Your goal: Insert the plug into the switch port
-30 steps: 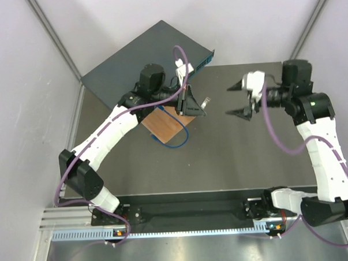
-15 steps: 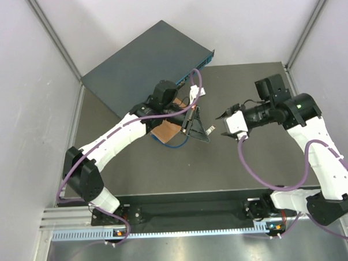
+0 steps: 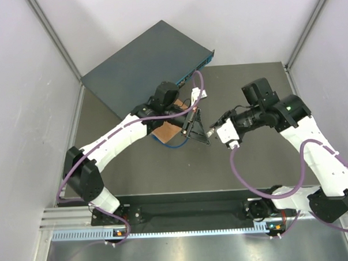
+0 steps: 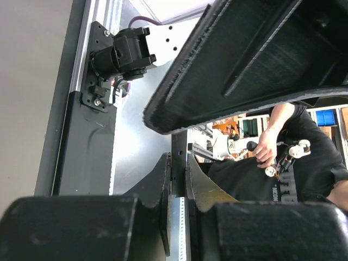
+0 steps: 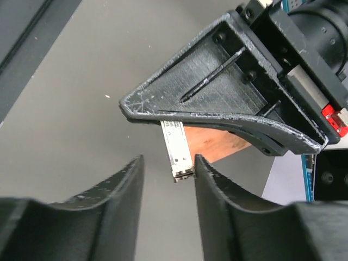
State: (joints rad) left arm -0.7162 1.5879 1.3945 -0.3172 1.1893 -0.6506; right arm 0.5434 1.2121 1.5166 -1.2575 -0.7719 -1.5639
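Silver plug [image 5: 175, 142] juts from the left tool [image 3: 202, 134], which is clamped shut on its hidden end, above the dark tabletop [image 3: 251, 167] near a wooden board [image 3: 165, 131]. The right tool [image 5: 168, 160] stands partly open, one finger on each side of the plug's free end, gripping nothing. The teal switch [image 3: 142, 62] lies at the far left, well apart. A clean handover likely needs the right fingers squared on the plug's flat sides before the left lets go.
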